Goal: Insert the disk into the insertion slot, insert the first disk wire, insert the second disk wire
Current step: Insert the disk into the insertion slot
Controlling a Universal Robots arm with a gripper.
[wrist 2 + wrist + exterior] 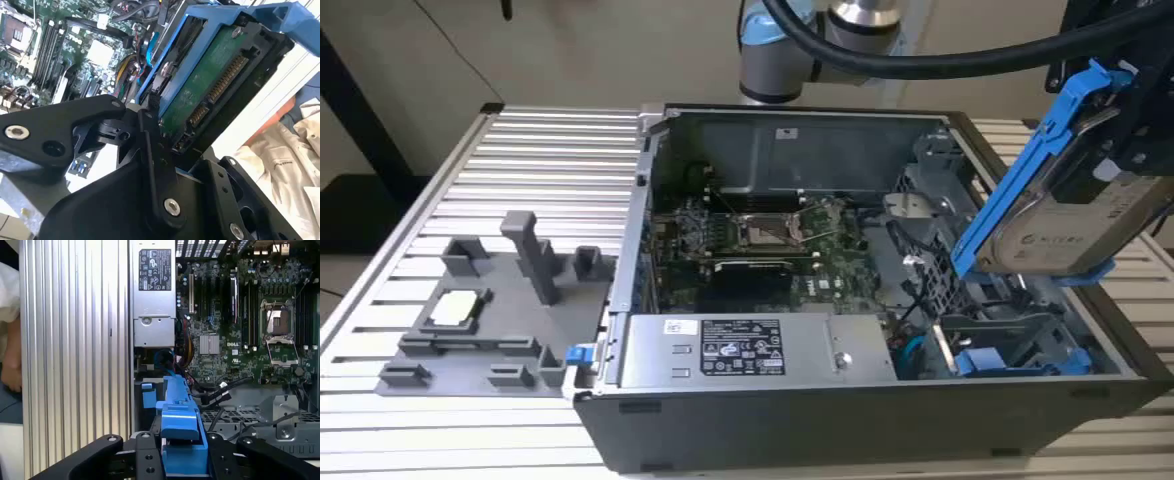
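Note:
My gripper is shut on the disk, a silver-grey drive clipped in a bright blue frame. I hold it tilted on edge in the air above the exterior view's right end of the open computer case. Beneath it sits the grey sheet-metal drive cage with the insertion slot. In the second wrist view the disk's green circuit board faces the camera, and a black finger presses on the frame. In the first wrist view the blue frame stands between my fingers. A loose blue cable lies beside the cage.
Inside the case lie the motherboard and a power supply. A grey fixture with small parts stands on the slatted table at the exterior view's left. A person's hand shows past the table's edge.

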